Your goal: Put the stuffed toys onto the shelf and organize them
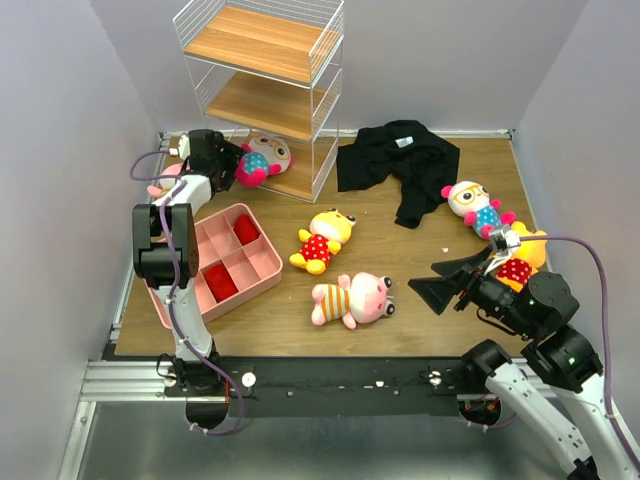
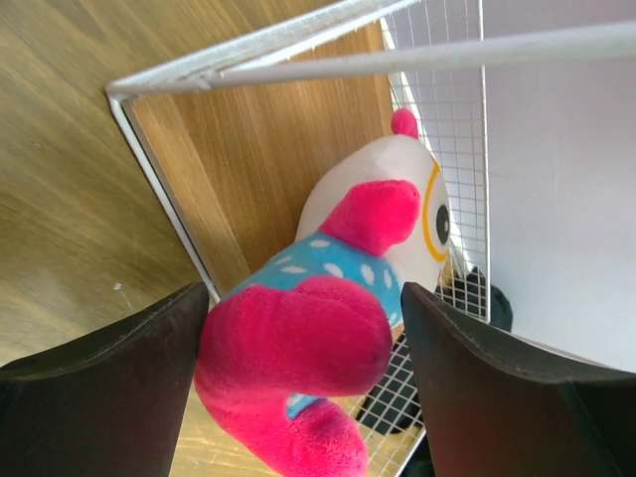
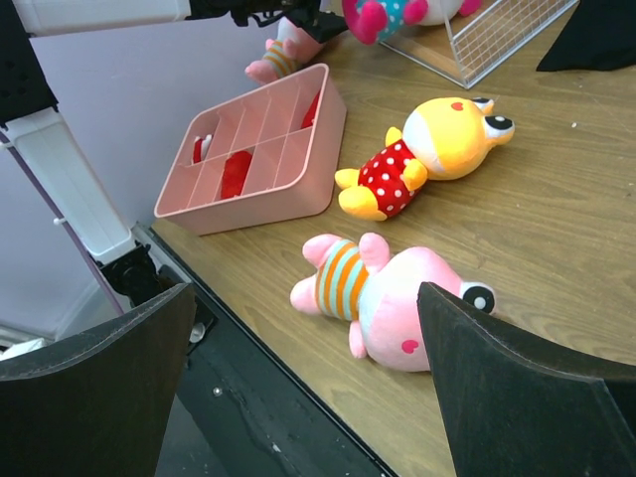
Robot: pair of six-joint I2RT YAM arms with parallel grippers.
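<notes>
**Doll could come back out with the claw**

I am watching the left claw sitting at the mouth of the shelf's bottom tier. Its jaws are standing apart with the pink legs of the glasses doll lying between them — flanked, not pinched, as far as I am judging.

The doll's head and body are resting on the bottom board against the wire mesh, but its legs are hanging out past the front edge. That is what is worrying me. One finger is sitting right against the plush, so a crooked pull-back is risking a snagged leg and a doll dragged onto the bench.

The white wire frame is also running close to the claw — lifting early is risking hooking it and rocking the shelf.

The right claw is hovering wide apart and empty over the bench, near the pink striped doll and well clear of all this.
</notes>
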